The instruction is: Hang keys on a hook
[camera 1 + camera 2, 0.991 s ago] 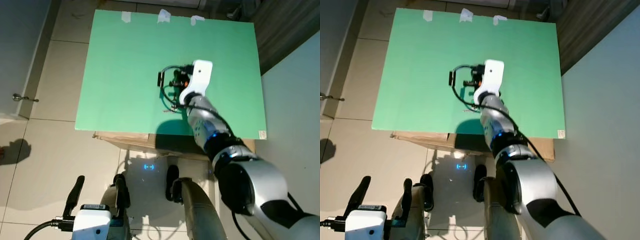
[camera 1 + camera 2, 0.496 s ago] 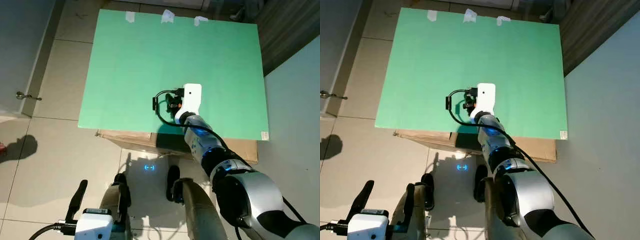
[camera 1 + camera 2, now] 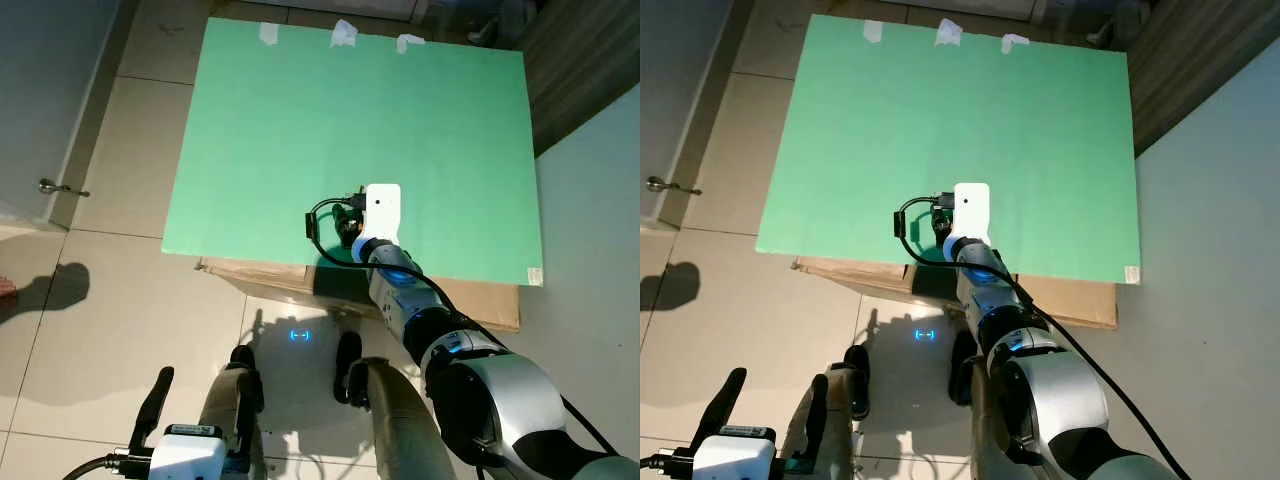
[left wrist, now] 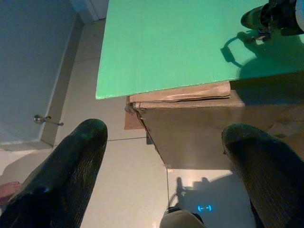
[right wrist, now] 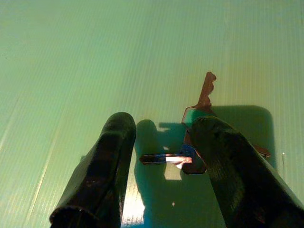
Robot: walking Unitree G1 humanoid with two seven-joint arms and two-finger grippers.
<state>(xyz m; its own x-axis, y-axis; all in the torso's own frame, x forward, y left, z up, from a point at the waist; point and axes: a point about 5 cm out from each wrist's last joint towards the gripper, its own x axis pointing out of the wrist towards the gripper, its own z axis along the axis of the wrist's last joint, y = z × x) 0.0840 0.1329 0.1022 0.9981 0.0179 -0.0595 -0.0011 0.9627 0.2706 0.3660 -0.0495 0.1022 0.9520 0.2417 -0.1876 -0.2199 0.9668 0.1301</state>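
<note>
- Now the right tool [image 5: 156, 166] hovers open over the keys [image 5: 199, 114] on the green surface [image 3: 300, 120], holding nothing.
- Closing off-centre could push the flat keys away.

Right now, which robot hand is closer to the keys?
Right. The right gripper sits over the keys on the green board; the left gripper hangs low, off the board.

Head stereo pair looking steeply down on green board [image 3: 350, 120], wrist cameras low, only the left showing its near edge.
</note>
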